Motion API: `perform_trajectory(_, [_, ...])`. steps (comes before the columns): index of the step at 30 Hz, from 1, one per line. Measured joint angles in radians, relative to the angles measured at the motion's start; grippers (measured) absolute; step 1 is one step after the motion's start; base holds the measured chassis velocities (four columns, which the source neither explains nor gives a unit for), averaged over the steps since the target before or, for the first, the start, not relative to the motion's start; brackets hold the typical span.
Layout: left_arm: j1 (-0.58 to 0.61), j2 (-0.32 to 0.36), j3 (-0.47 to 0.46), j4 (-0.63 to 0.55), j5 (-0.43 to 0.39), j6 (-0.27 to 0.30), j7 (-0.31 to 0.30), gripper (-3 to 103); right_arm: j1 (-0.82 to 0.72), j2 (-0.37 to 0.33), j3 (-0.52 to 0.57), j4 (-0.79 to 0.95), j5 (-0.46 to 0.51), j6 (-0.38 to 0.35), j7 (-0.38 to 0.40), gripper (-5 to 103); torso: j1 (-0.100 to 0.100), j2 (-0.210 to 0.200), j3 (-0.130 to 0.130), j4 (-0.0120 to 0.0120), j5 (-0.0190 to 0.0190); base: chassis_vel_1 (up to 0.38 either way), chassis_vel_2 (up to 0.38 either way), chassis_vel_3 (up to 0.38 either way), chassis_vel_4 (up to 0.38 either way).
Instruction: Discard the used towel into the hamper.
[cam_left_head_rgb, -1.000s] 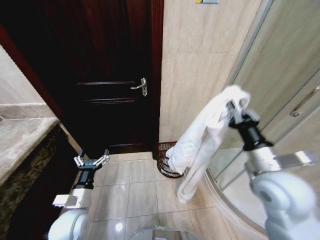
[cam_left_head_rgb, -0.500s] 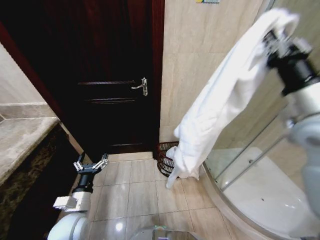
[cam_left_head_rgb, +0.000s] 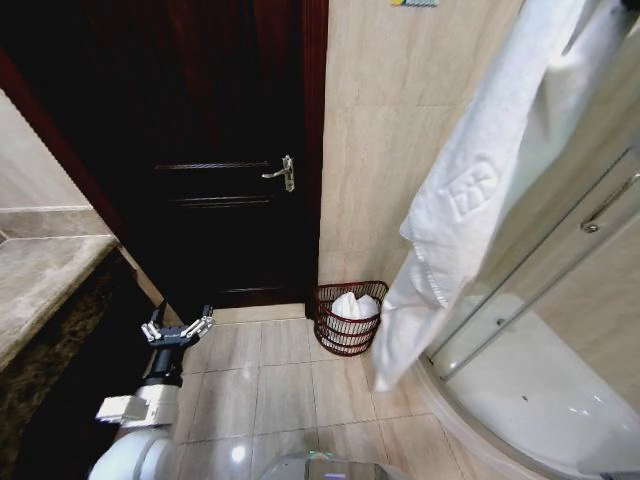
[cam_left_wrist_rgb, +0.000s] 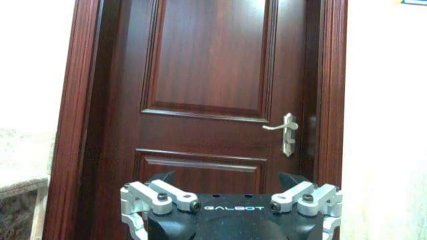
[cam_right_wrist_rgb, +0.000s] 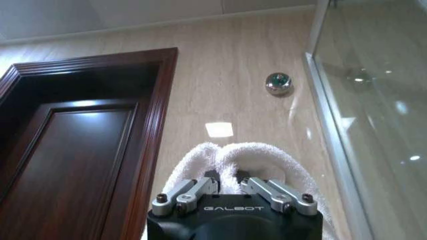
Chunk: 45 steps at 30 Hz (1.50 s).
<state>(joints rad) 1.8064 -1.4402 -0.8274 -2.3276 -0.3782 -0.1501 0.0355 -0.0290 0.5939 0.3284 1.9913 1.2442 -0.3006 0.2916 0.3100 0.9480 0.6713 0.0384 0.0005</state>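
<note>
Overhead, right claw (cam_right_wrist_rgb: 229, 186) pinches the white towel (cam_left_head_rgb: 480, 190), left claw (cam_left_head_rgb: 178, 328) spread

Your right gripper (cam_right_wrist_rgb: 229, 186) is black with silver fingers and white lettering, and the towel (cam_left_head_rgb: 480, 200) pinched in it is plain white with an embossed square motif. Well below it, the hamper (cam_left_head_rgb: 348, 319) is dark reddish-brown wire weave with something white inside, on glossy beige floor tiles (cam_left_head_rgb: 290, 380). Your left gripper (cam_left_wrist_rgb: 230, 207), also black and silver, faces a dark mahogany door (cam_left_wrist_rgb: 207, 90) with a silver handle (cam_left_wrist_rgb: 285, 131), beside cream walls (cam_left_head_rgb: 400, 130).
</note>
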Motion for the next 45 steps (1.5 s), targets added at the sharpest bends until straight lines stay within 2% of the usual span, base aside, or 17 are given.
perform_trajectory(5, [-0.006,0.0,-0.009,0.006,-0.017,0.0,0.0,100,0.215,0.058,-0.168,-0.138,-0.008,0.008,0.01,13,0.0,0.0,0.0,0.0003,-0.001,0.0,0.0,0.0,0.0])
perform_trajectory(14, [-0.01,0.004,-0.019,0.008,-0.043,-0.003,0.0,100,0.438,0.14,-0.312,-0.385,-0.055,-0.014,-0.033,13,0.0,0.0,0.0,0.0002,-0.0007,0.0,0.0,0.0,0.0])
perform_trajectory(18, [-0.007,0.003,-0.024,0.001,-0.055,-0.011,-0.001,100,0.537,0.223,-0.419,-0.551,-0.112,0.019,-0.049,13,0.0,0.0,0.0,0.0001,-0.0004,0.0,0.0,0.0,0.0])
perform_trajectory(19, [-0.007,0.003,-0.024,0.001,-0.055,-0.011,-0.001,100,0.537,0.223,-0.419,-0.551,-0.112,0.019,-0.049,13,0.0,0.0,0.0,0.0001,-0.0004,0.0,0.0,0.0,0.0])
perform_trajectory(23, [-0.005,0.002,-0.027,-0.009,-0.058,-0.016,-0.001,100,0.583,0.335,-0.466,-0.691,-0.164,0.068,-0.054,13,0.0,-0.001,0.0,0.0006,-0.0007,0.0,0.0,0.0,0.0])
perform_trajectory(24, [-0.005,0.002,-0.027,-0.009,-0.058,-0.016,-0.001,100,0.583,0.335,-0.466,-0.691,-0.164,0.068,-0.054,13,0.0,-0.001,0.0,0.0006,-0.0007,0.0,0.0,0.0,0.0])
perform_trajectory(30, [0.003,-0.003,-0.031,-0.03,-0.06,-0.017,-0.002,100,0.657,0.464,-0.474,-0.842,-0.222,0.09,-0.071,13,0.0,-0.001,-0.001,0.0004,-0.001,0.0,0.0,0.0,0.0])
perform_trajectory(34, [0.006,-0.011,-0.033,-0.037,-0.06,-0.019,-0.002,100,0.703,0.513,-0.478,-0.919,-0.256,0.096,-0.091,13,0.0,-0.001,-0.001,0.0004,-0.0007,0.0,0.0,0.0,0.0])
perform_trajectory(45, [0.015,-0.034,-0.027,-0.051,-0.049,-0.031,0.001,100,0.744,0.549,-0.507,-1.041,-0.285,0.122,-0.144,13,0.0,-0.001,0.0,0.0001,0.0004,0.0,0.0,0.0,0.0])
